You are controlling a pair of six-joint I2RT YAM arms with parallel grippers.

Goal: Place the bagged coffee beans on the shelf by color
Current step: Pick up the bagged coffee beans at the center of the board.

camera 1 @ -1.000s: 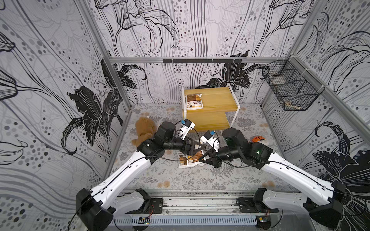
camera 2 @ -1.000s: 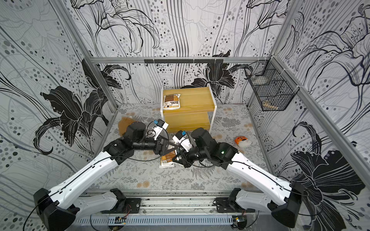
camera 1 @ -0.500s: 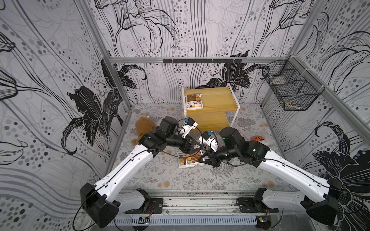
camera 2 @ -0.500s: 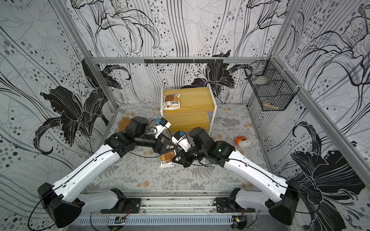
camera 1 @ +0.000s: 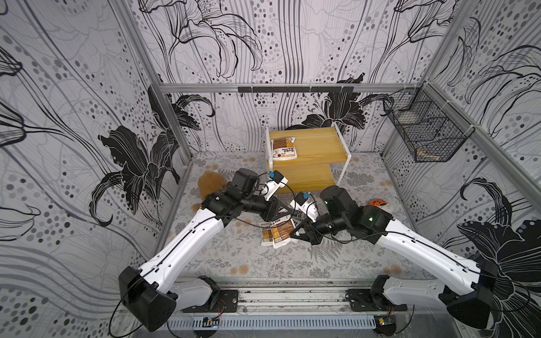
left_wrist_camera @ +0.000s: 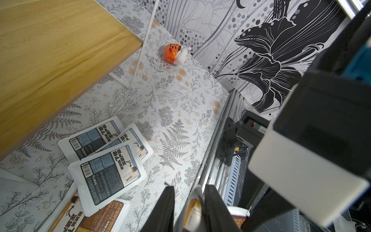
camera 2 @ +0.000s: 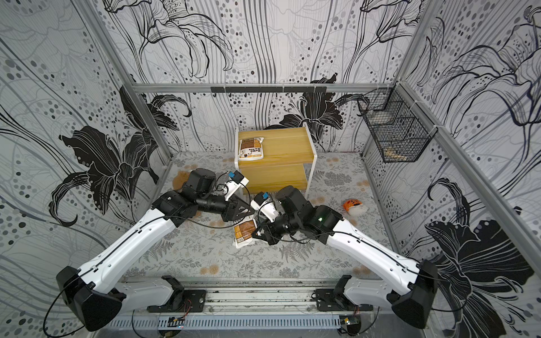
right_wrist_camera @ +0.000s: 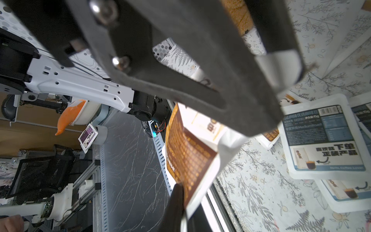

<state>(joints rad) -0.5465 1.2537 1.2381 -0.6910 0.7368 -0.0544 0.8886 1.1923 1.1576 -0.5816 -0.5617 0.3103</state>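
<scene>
Both grippers meet mid-table over a pile of bagged coffee beans. My right gripper [right_wrist_camera: 185, 198] [camera 1: 295, 234] is shut on a brown-orange pouch [right_wrist_camera: 186, 152], holding it up on edge. The left gripper [left_wrist_camera: 188, 187] [camera 1: 285, 213] is closing around the opposite edge of that pouch [left_wrist_camera: 193, 209]. On the mat lie three grey-blue pouches [left_wrist_camera: 108, 174] [left_wrist_camera: 92, 138] [left_wrist_camera: 132, 140] and another brown one [left_wrist_camera: 90, 219]. The shelf [camera 1: 316, 146] [camera 2: 287, 146] stands at the back. A brown pouch [camera 1: 283, 148] [camera 2: 251, 148] lies on its upper board, and its lower board [camera 1: 304, 175] is bare.
A brown plush bear [camera 1: 209, 183] lies behind the left arm near the left wall. An orange-and-white toy [camera 1: 378, 202] [left_wrist_camera: 173, 52] sits on the mat to the right. A black wire basket [camera 1: 424, 134] hangs on the right wall.
The left arm has reached in toward the right gripper and its jaws are closing from wide open around the raised brown pouch. The right gripper has kept its hold.
</scene>
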